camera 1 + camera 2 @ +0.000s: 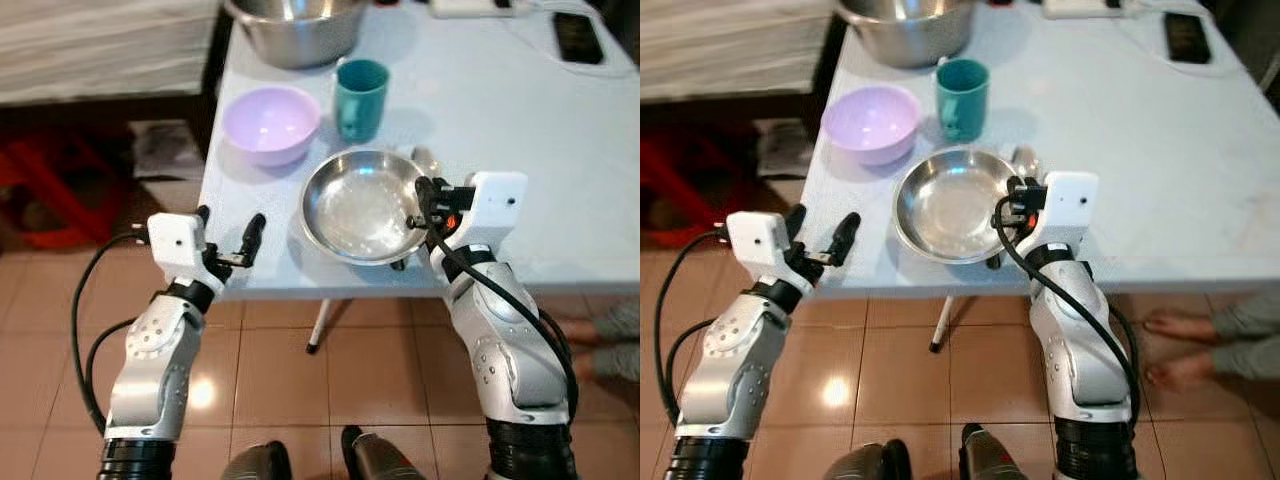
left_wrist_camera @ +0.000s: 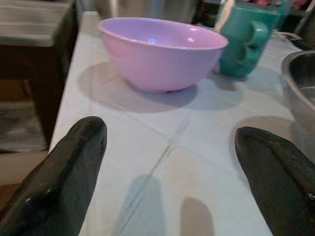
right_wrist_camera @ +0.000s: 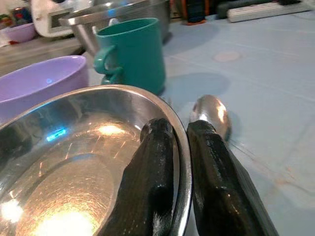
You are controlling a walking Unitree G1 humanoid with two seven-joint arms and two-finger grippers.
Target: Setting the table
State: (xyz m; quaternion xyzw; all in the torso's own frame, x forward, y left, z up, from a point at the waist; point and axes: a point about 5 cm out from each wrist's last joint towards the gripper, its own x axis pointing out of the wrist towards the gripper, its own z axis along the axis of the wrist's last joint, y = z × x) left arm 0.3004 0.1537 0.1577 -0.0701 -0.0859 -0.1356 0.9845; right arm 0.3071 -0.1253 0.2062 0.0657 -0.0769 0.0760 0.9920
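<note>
A shallow steel dish [image 1: 362,205] is held just above the front edge of the pale blue table [image 1: 520,150]. My right gripper [image 1: 420,205] is shut on its right rim, one finger inside and one outside, as the right wrist view shows [image 3: 179,142]. A metal spoon [image 3: 210,110] lies on the table just beyond the dish. Behind the dish stand a purple bowl [image 1: 270,122] and a teal mug [image 1: 360,98]. My left gripper [image 1: 230,235] hangs open at the table's front left corner, holding nothing, pointing toward the purple bowl [image 2: 162,51].
A large steel bowl [image 1: 295,30] stands at the back of the table. A black phone [image 1: 578,38] and a white power strip [image 1: 465,8] lie at the far right. A person's feet [image 1: 610,340] rest on the tiled floor at right. A dark bench [image 1: 100,50] flanks the left.
</note>
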